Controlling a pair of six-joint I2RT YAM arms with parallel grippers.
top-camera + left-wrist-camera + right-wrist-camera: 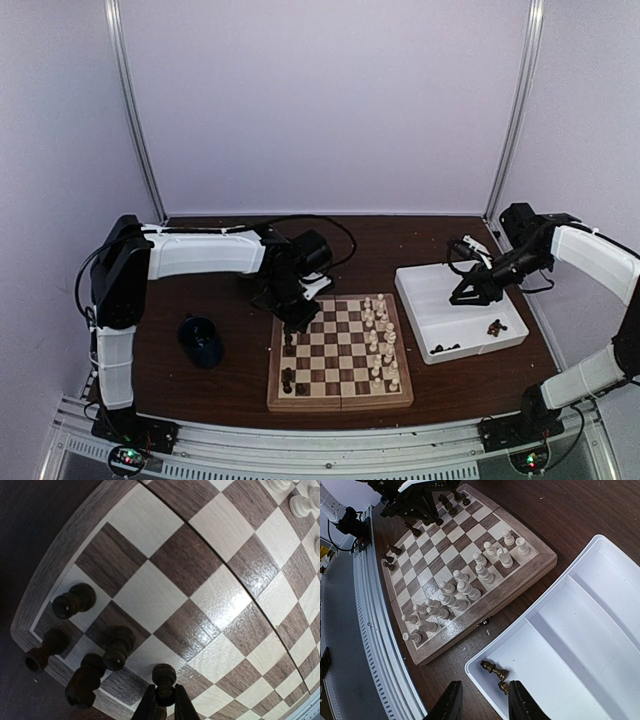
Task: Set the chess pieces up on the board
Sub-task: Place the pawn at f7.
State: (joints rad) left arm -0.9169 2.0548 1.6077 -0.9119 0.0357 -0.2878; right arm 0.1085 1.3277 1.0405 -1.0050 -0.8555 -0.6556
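1. Over the board (340,402), near its far left corner, sits my biggest worry. The left arm's bulk hangs low above the squares I am filling, so a slanted lift-off could sweep standing men off their places.
2. I judge the white tray (590,620) light enough to slide. The right arm hovers over its near compartment, and a hard press against the floor or wall could shove it.
3. My left gripper (164,694) has its fingers pinched almost shut about a dark pawn (164,675), held upright over the board's second row in from the left edge. I cannot tell whether its base rests on the square. If I let go too high, it drops and rolls.
4. My right gripper (482,702) stands half apart and holds nothing. If I close off-centre, one finger could land on a piece rather than beside it.
5. Four dark men (117,647) crowd just beside the held pawn. Fingers that spread wide could clip the nearest and set off a topple.
6. Two dark pieces (495,670) lie close together in the tray, just ahead of the right fingers. A pinch may catch both or flick one away.
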